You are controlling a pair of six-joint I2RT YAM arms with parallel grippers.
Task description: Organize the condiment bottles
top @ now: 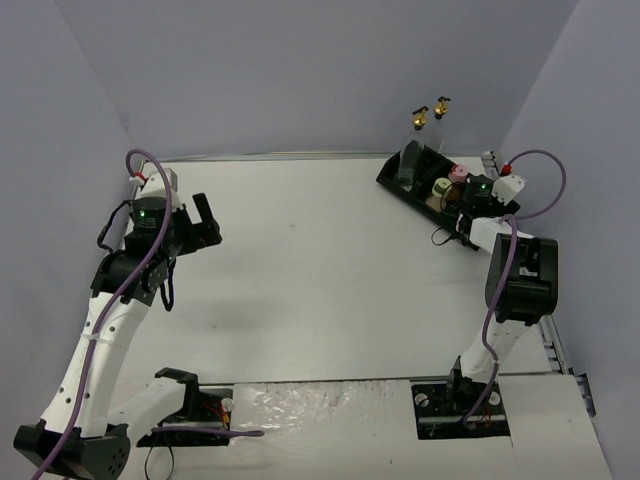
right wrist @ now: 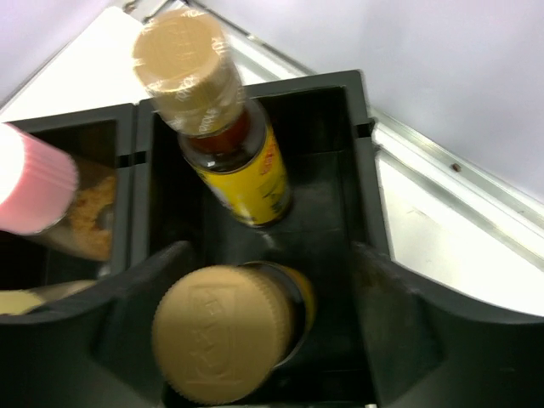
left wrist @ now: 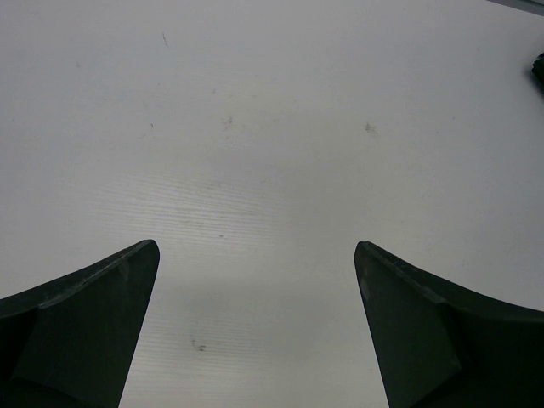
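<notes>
The black tray (top: 392, 178) lies at the back right of the table. In the right wrist view, two amber brown-capped bottles share its end compartment (right wrist: 361, 170). One (right wrist: 225, 344) stands between my fingers and the other (right wrist: 242, 178) leans just beyond it. My right gripper (right wrist: 272, 255) is open around the near bottle, with a gap at the right finger (right wrist: 408, 306). A pink-capped bottle (right wrist: 30, 191) and a cream cap (right wrist: 25, 299) show in the neighbouring compartments. Two gold pour spouts (top: 419, 119) (top: 441, 106) stick up at the tray's far end. My left gripper (left wrist: 255, 251) hangs open over bare table.
A metal rail (right wrist: 442, 161) runs along the table edge just past the tray. The purple-grey walls close in behind and to the right of it. The right arm's cable (top: 545, 180) loops above the wrist. The white table top (top: 300, 250) lies between the two arms.
</notes>
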